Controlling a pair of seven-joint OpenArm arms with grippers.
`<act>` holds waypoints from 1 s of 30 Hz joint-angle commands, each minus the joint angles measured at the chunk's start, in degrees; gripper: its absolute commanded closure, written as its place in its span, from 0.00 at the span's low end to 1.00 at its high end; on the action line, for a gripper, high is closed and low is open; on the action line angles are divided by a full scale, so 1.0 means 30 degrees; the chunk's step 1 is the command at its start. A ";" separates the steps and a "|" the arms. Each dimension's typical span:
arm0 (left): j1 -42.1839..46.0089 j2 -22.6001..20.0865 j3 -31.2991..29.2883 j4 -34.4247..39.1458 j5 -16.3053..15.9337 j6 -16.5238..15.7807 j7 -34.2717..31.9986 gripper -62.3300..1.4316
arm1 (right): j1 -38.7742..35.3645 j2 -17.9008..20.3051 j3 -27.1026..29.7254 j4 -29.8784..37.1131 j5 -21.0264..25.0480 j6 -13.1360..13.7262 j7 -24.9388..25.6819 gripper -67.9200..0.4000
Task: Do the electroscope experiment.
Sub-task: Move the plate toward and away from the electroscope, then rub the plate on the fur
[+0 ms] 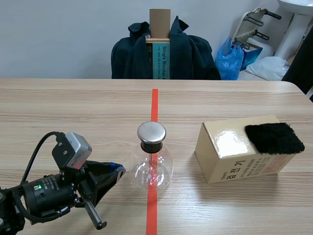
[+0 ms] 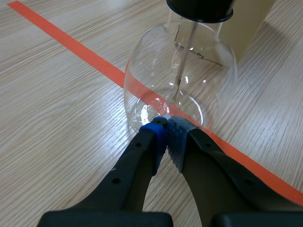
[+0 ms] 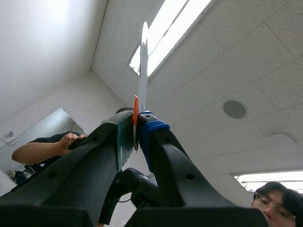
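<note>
scene: across table [image 1: 73,107] | left wrist: near flask [image 2: 180,80] | right wrist: facing ceiling [image 3: 246,56]

Electroscope [image 1: 151,161]: a clear, round-bellied glass flask, upright on the worktop [image 1: 73,112], standing on the orange-red tape line.
Cap [image 1: 151,132]: a flat, shiny metal disc seated level on a black stopper [image 1: 151,146] in the flask's neck.
Rod [image 2: 182,61]: a thin metal stem hanging straight down from the stopper inside the glass.
Box [image 1: 234,156]: tan cardboard with Korean print on its front, lying near the flask on the robot's right, not touching it.
Fur pad [image 1: 274,138]: black and shaggy, resting on top of the box at its right end.
Strip [image 3: 143,66]: thin and pale, orange at its base, seen edge-on, clamped between the right end effector's [image 3: 136,122] fingers and pointing toward the ceiling.
</note>
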 commanded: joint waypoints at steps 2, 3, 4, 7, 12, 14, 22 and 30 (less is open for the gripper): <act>0.0444 -0.0474 -0.0743 0.1035 -0.0175 -0.0117 -0.0270 0.93 | 0.0219 0.0087 0.0372 0.0102 0.0066 -0.1100 -0.0080 0.98; 0.0758 -0.0692 -0.0984 0.1428 -0.0182 -0.0117 -0.0291 0.93 | 0.0219 0.0087 0.0481 0.0117 0.0153 -0.1100 -0.0080 0.98; 0.1144 -0.0903 -0.1268 0.1923 -0.0182 -0.0117 -0.0393 0.93 | 0.0219 0.0073 0.0597 0.0117 0.0226 -0.1100 -0.0080 0.98; 0.2601 -0.1523 -0.2382 0.3905 -0.0182 -0.0233 -0.0692 0.79 | 0.0219 -0.0007 0.0867 0.0117 0.0350 -0.1100 -0.0328 0.98; 0.5472 -0.2718 -0.4255 0.7635 -0.0197 -0.0240 -0.0860 0.21 | 0.0000 -0.0022 0.0925 0.0087 0.0401 -0.1100 -0.0874 0.98; 0.6805 -0.3140 -0.4940 0.8969 -0.0197 -0.0233 -0.1450 0.00 | -0.0401 -0.0240 0.0925 -0.0117 0.0131 -0.1100 -0.0568 0.98; 1.1788 -0.3861 -0.7672 1.3063 -0.0182 0.0415 -0.2404 0.00 | -0.4634 -0.4320 0.0736 -0.3264 -0.0896 0.0583 0.6659 0.98; 1.3369 -0.3861 -0.8903 1.4185 -0.0102 0.0415 -0.2667 0.00 | -0.5683 -0.6732 -0.0481 -0.9515 -0.3606 0.1719 1.0258 0.98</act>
